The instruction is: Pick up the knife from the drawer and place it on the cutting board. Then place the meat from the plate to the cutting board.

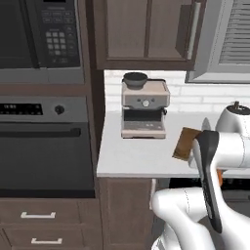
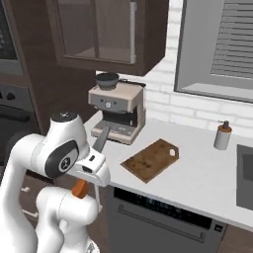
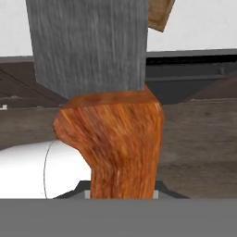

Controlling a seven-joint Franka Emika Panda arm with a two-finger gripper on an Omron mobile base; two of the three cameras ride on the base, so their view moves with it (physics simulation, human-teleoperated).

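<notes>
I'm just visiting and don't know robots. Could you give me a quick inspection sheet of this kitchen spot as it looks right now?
Surface: pale counter, bare around the board.
Job's things: cutting board lies flat on the counter with nothing on it; knife, grey blade and reddish wooden handle, is held up at the counter's front edge, blade toward the coffee machine.
Clutter: coffee machine at the back by the wall; soap bottle to the right of the board.
Grippers: gripper shut on the knife handle.
Cables: nothing seen.
Surroundings: oven and microwave to the left, upper cabinets, window blinds, dishwasher front under the counter.
</notes>
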